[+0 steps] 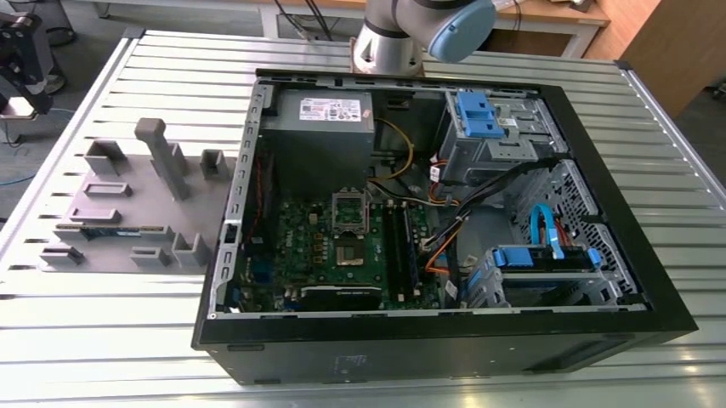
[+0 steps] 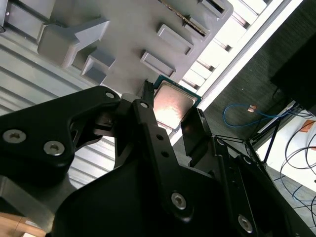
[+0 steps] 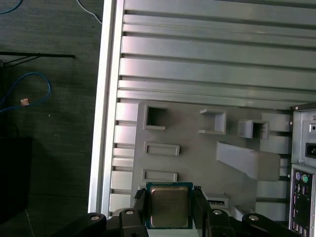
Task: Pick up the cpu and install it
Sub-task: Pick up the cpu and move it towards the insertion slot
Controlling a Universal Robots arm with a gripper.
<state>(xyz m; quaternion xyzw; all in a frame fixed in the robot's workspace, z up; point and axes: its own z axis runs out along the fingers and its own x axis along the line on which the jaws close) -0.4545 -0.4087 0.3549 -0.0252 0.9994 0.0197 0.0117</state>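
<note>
The cpu (image 3: 170,206), a small square chip with a shiny metal top and a thin green rim, sits between my two black fingers (image 3: 139,205) in both wrist views. My gripper (image 3: 170,197) is shut on its opposite edges, and the chip (image 2: 173,102) hangs above the grey holder tray (image 3: 197,163). In the exterior view the gripper (image 1: 23,85) is at the far left, beyond the tray (image 1: 125,204) and well away from the open computer case (image 1: 443,221). The green motherboard (image 1: 340,251) lies inside the case with its socket frame (image 1: 349,211) near the middle.
The case stands on a ribbed metal table (image 1: 91,323). Inside it are a grey power supply (image 1: 323,119), blue drive brackets (image 1: 482,115), loose cables (image 1: 454,229) and memory slots (image 1: 397,238). The tray carries upright posts (image 1: 165,157). The table edge (image 3: 106,123) borders dark floor.
</note>
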